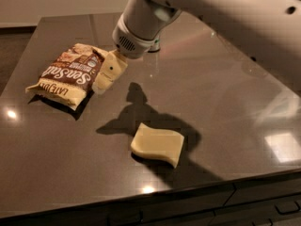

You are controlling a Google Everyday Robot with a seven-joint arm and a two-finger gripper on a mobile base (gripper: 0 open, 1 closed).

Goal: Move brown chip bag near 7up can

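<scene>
The brown chip bag lies flat at the left of the dark table, with white script lettering on it. My gripper hangs low over the bag's right edge, at the end of the white arm that reaches in from the upper right. The 7up can is almost fully hidden behind the arm's wrist; only a bit of its base shows at the back of the table.
A pale-yellow wavy sponge block lies near the table's front edge, in the arm's shadow. The front edge of the table runs along the bottom, with drawers below it.
</scene>
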